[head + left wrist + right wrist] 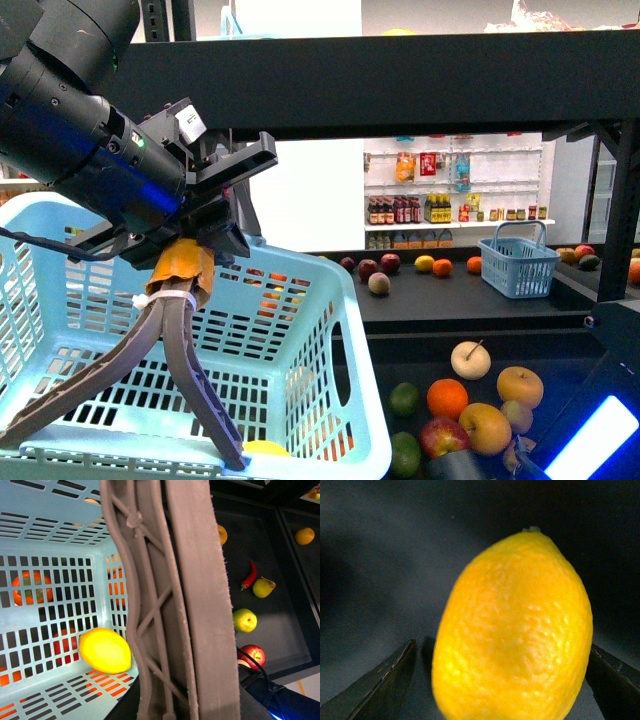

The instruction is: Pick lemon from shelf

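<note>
Right wrist view: R gripper (502, 645) jaws spread either side of lemon (515, 630) on dark shelf (380, 555), not pinching; L gripper (122, 448) jaws closed on blue basket's handle, 2nd lemon (265, 447) by basket's near edge.

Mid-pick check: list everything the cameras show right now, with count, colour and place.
big basket: one, light blue, near left.
basket lemon: one, yellow, lying in the big basket.
shelf lemon: one, yellow, against a dark surface.
shelf: one, black, tiers across the front view.
loose fruit: over a dozen, red, orange, green, yellow, on the lower and middle trays.
chilli: one, red, among the tray fruit.
small basket: one, blue, middle tray, right.
bottles: many, mixed colours, on white wall shelves far behind.
left gripper: dark jaws closed on the big basket's grey-brown handle.
right gripper: dark jaws apart either side of the shelf lemon, gap on one side.
</note>
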`<move>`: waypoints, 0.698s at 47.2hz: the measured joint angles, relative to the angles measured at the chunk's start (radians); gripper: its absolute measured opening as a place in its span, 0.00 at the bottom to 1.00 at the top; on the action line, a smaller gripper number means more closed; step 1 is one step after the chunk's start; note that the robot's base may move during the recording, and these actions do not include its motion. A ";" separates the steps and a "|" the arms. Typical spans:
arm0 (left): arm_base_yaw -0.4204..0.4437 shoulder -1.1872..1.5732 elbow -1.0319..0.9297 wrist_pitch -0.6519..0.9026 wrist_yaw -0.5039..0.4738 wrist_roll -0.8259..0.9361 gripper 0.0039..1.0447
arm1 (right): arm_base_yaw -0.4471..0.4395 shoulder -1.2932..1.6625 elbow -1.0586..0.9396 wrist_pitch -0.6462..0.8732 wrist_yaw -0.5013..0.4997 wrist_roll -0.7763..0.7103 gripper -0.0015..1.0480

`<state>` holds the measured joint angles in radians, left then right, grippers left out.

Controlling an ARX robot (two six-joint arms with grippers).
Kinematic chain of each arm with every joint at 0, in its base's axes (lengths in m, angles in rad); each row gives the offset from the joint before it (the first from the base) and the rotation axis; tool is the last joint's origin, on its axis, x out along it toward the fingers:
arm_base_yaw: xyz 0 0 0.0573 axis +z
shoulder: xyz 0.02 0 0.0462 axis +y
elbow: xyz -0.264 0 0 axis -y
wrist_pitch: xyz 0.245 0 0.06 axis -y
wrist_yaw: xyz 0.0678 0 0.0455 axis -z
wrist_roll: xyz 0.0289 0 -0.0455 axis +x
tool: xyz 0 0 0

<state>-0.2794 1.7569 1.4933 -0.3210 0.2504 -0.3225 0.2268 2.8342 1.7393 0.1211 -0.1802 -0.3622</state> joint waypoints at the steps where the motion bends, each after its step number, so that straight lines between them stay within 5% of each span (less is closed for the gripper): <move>1: 0.000 0.000 0.000 0.000 0.000 0.000 0.15 | 0.000 0.002 0.005 -0.002 0.001 -0.001 0.93; 21: 0.000 0.000 0.000 0.000 0.000 0.000 0.15 | 0.007 0.052 0.123 -0.040 0.014 0.000 0.93; 33: 0.000 0.000 0.000 0.000 0.000 0.000 0.15 | 0.014 0.059 0.145 -0.048 0.019 0.000 0.67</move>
<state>-0.2794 1.7569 1.4933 -0.3210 0.2504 -0.3225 0.2413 2.8933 1.8839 0.0727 -0.1612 -0.3622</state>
